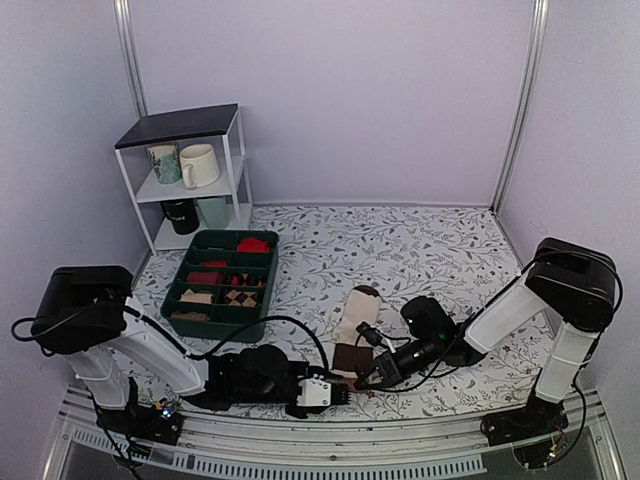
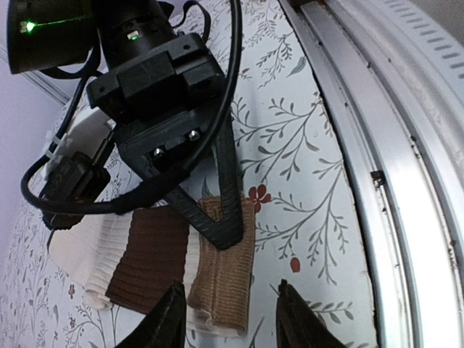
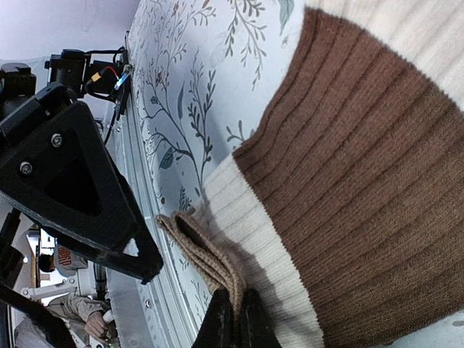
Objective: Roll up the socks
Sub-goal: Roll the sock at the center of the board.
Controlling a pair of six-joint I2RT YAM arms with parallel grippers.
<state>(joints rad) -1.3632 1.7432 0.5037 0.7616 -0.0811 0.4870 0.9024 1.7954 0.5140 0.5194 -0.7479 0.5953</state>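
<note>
The socks (image 1: 356, 325) lie flat near the front of the table, cream with a dark brown toe at the far end and a wide brown band (image 3: 362, 181) near the cuff. My right gripper (image 3: 237, 320) is shut on the folded tan cuff (image 3: 206, 261), pinching its edge. In the left wrist view the right gripper's fingers (image 2: 217, 217) rest on that cuff (image 2: 221, 286). My left gripper (image 2: 232, 322) is open just in front of the cuff's end, with nothing gripped between its fingers (image 2: 165, 322). From above, the two grippers meet at the socks' near end (image 1: 350, 385).
A green compartment tray (image 1: 196, 243) with red and checked rolled socks stands at the left. A white shelf (image 1: 236, 150) with mugs is behind it. The metal rail (image 2: 406, 181) of the table's front edge runs close beside the left gripper.
</note>
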